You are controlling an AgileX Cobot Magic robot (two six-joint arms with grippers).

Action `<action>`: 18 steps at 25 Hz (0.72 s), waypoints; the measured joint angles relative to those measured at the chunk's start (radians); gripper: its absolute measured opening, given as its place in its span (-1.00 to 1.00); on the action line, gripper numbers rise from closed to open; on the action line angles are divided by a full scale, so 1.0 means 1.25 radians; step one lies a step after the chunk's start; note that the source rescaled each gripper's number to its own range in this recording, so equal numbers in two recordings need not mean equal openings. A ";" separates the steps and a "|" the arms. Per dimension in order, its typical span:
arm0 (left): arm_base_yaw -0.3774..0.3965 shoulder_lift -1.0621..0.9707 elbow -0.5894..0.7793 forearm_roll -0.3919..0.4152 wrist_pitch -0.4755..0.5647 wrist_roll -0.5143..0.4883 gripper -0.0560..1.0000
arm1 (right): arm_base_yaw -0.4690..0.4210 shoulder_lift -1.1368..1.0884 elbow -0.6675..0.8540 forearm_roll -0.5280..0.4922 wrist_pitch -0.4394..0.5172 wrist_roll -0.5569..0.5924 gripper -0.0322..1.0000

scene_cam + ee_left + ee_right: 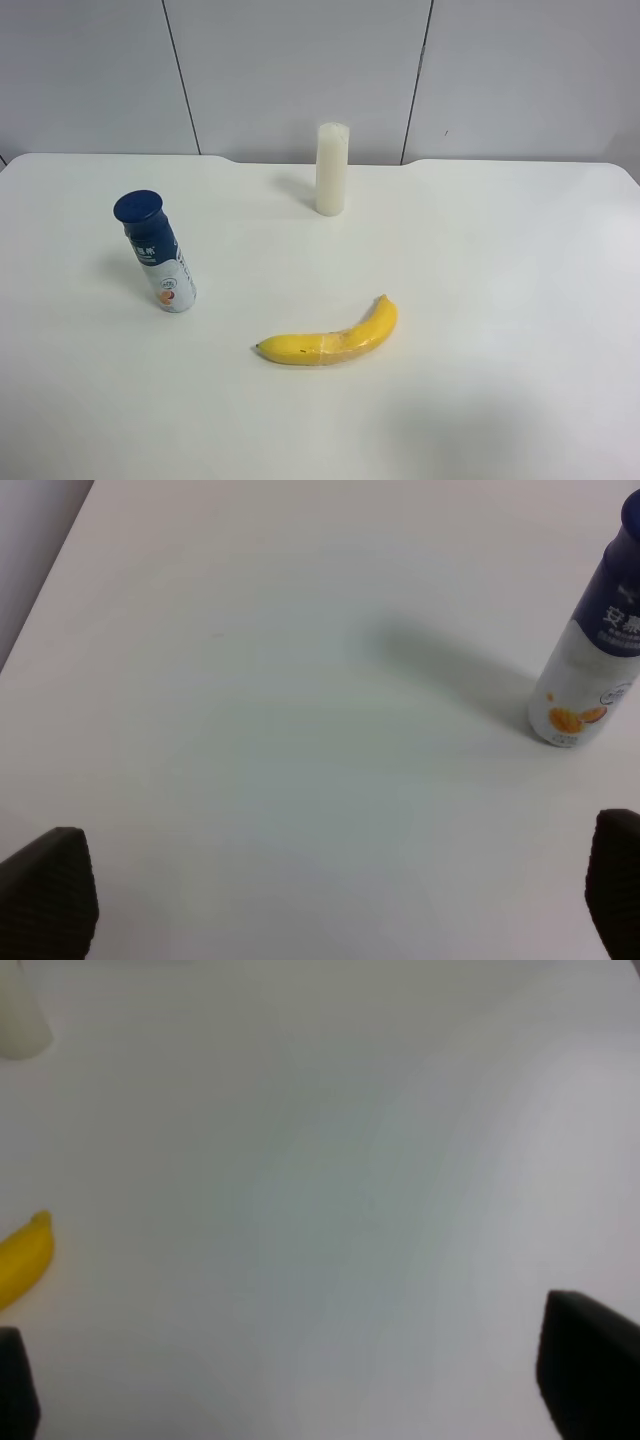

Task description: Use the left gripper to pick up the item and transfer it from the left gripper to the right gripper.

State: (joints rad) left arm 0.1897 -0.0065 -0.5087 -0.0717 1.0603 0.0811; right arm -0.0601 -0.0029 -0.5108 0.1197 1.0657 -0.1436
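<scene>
Where it stands upright on the table (480,300), toward the exterior high view's left, the item (158,252) shows a dark blue cap and upper half over a white base with an orange mark. The left gripper (330,890) hangs above the table near it, jaws wide. The right gripper (300,1380) hangs near the banana (25,1255), jaws also wide.

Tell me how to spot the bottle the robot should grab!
Look at the big white table. Of its three things, the bottle stands farthest left in the high view. Only it has a dark blue cap and top; the cylinder is plain white and the banana yellow.
</scene>
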 joint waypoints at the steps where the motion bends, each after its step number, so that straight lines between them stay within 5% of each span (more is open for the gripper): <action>1: 0.000 0.000 0.000 0.000 0.000 0.000 1.00 | 0.000 0.000 0.000 0.000 0.000 0.000 1.00; 18: 0.000 0.000 0.000 0.000 0.000 0.000 1.00 | 0.000 0.000 0.000 0.000 0.000 0.000 1.00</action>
State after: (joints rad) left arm 0.1897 -0.0065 -0.5087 -0.0717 1.0603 0.0811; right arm -0.0601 -0.0029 -0.5108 0.1197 1.0657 -0.1436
